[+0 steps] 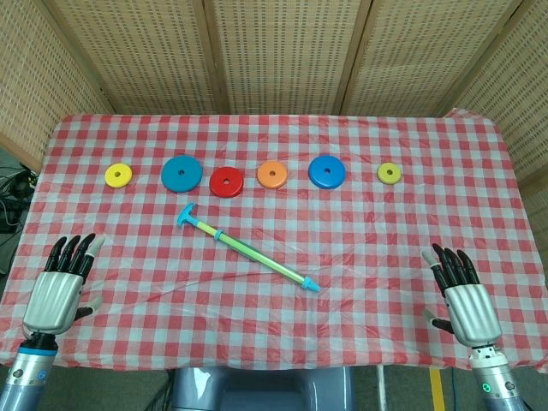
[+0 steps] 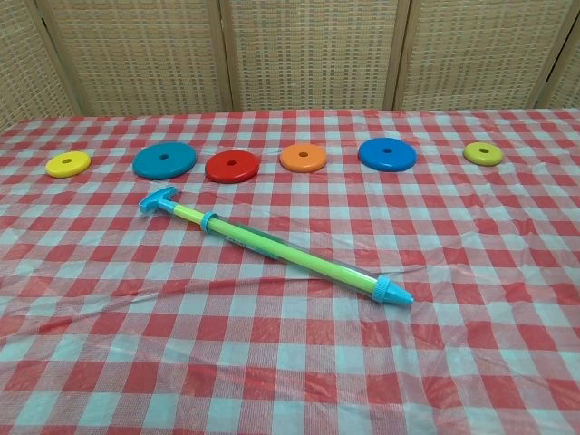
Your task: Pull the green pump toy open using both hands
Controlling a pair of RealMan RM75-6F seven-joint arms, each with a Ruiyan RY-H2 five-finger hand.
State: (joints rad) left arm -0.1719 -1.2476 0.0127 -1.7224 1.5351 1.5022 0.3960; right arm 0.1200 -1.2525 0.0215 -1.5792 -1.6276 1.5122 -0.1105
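The green pump toy lies flat on the checked cloth, slanting from upper left to lower right. Its blue T-handle points to the far left and its blue nozzle to the near right. My left hand hovers open near the table's front left corner, fingers stretched forward, well away from the toy. My right hand hovers open at the front right, also apart from it. Neither hand shows in the chest view.
A row of flat rings lies behind the toy: yellow, large blue, red, orange, blue, small yellow-green. Wicker screens stand behind the table.
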